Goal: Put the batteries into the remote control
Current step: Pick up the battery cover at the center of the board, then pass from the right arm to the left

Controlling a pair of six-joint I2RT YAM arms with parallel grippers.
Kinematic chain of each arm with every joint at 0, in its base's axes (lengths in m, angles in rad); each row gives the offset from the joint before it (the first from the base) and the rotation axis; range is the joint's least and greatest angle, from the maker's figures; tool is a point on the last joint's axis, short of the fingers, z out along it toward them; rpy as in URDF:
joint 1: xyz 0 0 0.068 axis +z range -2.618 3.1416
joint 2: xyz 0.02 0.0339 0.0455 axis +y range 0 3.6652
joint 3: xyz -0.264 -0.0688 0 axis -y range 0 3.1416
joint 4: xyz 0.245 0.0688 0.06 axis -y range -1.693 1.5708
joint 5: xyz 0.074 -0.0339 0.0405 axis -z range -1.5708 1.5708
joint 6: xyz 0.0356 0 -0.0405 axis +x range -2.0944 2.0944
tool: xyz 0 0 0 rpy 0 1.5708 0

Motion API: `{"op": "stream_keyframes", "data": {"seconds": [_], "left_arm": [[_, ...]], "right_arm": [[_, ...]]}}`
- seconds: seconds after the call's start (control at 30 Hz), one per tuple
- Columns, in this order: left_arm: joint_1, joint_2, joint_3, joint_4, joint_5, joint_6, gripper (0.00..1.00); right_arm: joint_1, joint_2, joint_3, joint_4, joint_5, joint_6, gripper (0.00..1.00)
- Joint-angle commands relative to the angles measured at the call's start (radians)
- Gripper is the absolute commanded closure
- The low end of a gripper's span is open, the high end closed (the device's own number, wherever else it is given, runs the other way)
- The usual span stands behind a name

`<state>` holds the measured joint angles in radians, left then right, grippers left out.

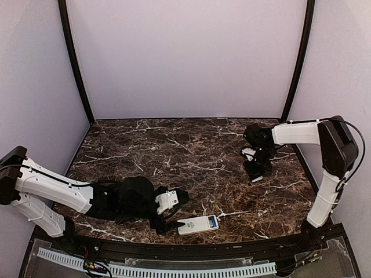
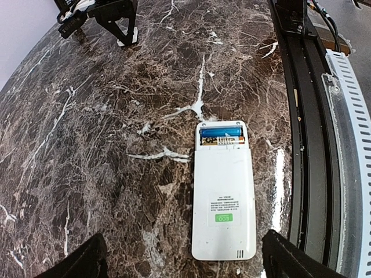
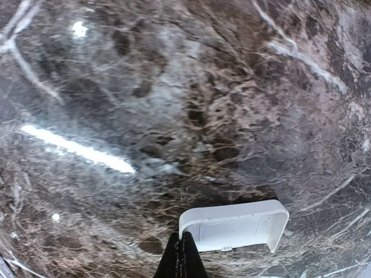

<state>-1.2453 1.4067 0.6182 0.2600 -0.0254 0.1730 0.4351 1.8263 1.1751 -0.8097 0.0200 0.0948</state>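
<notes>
The white remote control (image 1: 197,225) lies face down near the front edge, with a green mark on its back (image 2: 223,218). Its battery bay at the far end is uncovered and holds a blue battery and an orange-and-black one, which show as a blue speck in the top view (image 1: 213,220). My left gripper (image 1: 175,213) is open and empty, its fingers (image 2: 87,262) spread on either side of the remote's near end without touching it. My right gripper (image 3: 184,258) is shut on the rim of the white battery cover (image 3: 237,225), low over the table at the right (image 1: 257,178).
The dark marble table (image 1: 174,150) ends in a black rail (image 2: 301,145) and a white slotted strip (image 2: 348,127) just beside the remote. Black frame poles (image 1: 72,58) and pale walls stand at the back and sides.
</notes>
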Motion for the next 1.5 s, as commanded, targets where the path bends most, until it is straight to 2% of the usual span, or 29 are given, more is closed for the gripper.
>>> {"op": "stream_keyframes", "data": {"seconds": [0.0, 0.3, 0.5, 0.63, 0.8, 1.0, 1.17, 1.33, 1.47], "left_arm": [[0.000, -0.026, -0.007, -0.003, -0.028, 0.008, 0.08], [0.000, -0.052, -0.003, 0.024, -0.092, 0.004, 0.08], [0.000, -0.090, 0.007, 0.122, -0.206, -0.005, 0.09], [0.000, -0.097, 0.047, 0.216, -0.304, 0.000, 0.11], [0.000, -0.112, 0.077, 0.366, -0.315, 0.037, 0.12], [0.000, -0.087, 0.103, 0.482, -0.319, 0.108, 0.12], [0.000, -0.080, 0.137, 0.578, -0.356, 0.156, 0.13], [0.000, -0.068, 0.141, 0.696, -0.343, 0.261, 0.18], [0.000, -0.047, 0.129, 0.762, -0.324, 0.269, 0.22]], "right_arm": [[0.033, -0.102, -0.022, 0.058, -0.141, 0.026, 1.00], [0.106, -0.254, -0.021, 0.145, -0.292, 0.151, 1.00], [0.213, -0.466, -0.048, 0.419, -0.435, 0.409, 1.00], [0.318, -0.567, -0.062, 0.598, -0.360, 0.555, 1.00], [0.428, -0.605, -0.074, 0.720, -0.258, 0.658, 1.00], [0.546, -0.606, -0.014, 0.749, -0.137, 0.656, 1.00], [0.626, -0.593, 0.026, 0.763, -0.096, 0.642, 1.00], [0.684, -0.595, 0.028, 0.818, -0.051, 0.643, 1.00], [0.720, -0.593, 0.021, 0.874, -0.003, 0.643, 1.00]]}}
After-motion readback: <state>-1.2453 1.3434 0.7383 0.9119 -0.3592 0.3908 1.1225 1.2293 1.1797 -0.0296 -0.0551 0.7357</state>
